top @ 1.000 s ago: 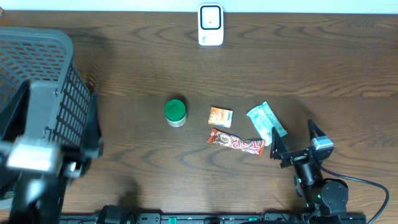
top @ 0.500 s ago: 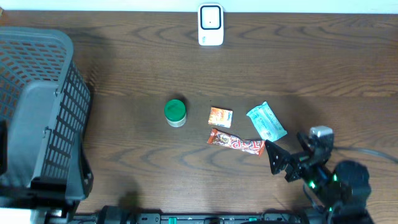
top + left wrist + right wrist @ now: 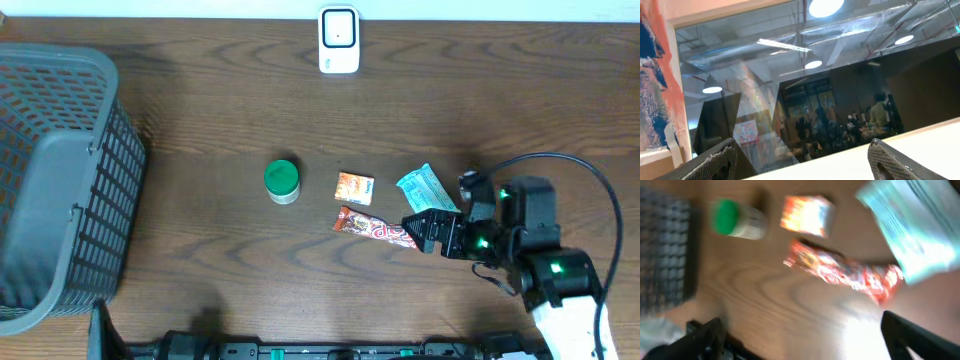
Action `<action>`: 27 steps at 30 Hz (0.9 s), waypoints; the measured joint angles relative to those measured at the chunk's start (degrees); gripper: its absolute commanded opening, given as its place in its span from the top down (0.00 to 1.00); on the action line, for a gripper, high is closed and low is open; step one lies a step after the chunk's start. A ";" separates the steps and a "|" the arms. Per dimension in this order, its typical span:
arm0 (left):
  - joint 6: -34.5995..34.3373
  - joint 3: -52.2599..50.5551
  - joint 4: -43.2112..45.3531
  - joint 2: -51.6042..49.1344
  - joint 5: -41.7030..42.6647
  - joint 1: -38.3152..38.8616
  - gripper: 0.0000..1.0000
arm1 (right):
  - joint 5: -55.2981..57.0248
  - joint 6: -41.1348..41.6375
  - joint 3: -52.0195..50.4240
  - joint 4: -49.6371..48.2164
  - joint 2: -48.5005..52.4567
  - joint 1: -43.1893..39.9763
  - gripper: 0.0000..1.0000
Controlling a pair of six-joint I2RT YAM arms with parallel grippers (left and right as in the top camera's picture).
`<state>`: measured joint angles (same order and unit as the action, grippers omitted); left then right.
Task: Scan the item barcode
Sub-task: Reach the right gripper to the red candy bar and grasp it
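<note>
- Basket (image 3: 60, 180) at 9 o'clock, uninvolved.
- Right end effector (image 3: 800, 325) spread wide, empty, well above surface (image 3: 200, 280) at 4 o'clock; left end effector (image 3: 802, 160) spread too, aimed upward.
- Scanner (image 3: 339, 40) at 12 o'clock.
- Bar (image 3: 380, 229) near centre, just beside packet (image 3: 428, 195): risks snagging both on an off-centre close.

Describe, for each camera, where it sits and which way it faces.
Overhead: above the table, looking straight down at basket, scanner, green-lidded jar, snack bar, orange packet, teal packet; right arm shows.
Left wrist: tilted up at a window and ceiling lights; left fingertips show.
Right wrist: over the table, looking down at the items; right fingertips show.
Overhead and right wrist share jar, snack bar, packets.
</note>
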<state>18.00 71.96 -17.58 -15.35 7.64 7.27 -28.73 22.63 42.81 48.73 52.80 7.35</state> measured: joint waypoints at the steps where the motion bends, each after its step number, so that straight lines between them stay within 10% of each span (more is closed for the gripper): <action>1: 0.00 -0.02 0.00 0.09 -0.02 0.00 0.16 | 0.50 0.48 -0.17 -0.02 0.85 0.02 0.02; 24: 0.00 -0.26 0.11 0.09 0.00 0.00 0.16 | -1.57 5.35 -14.25 -30.29 25.24 -0.02 0.01; 27: 0.00 -0.26 0.11 0.09 -0.02 0.00 0.16 | -4.68 5.09 -17.66 -38.03 24.76 -0.02 0.15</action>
<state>18.00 71.70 -17.47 -15.27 7.62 7.27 -33.41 27.73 25.15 10.70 77.56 7.33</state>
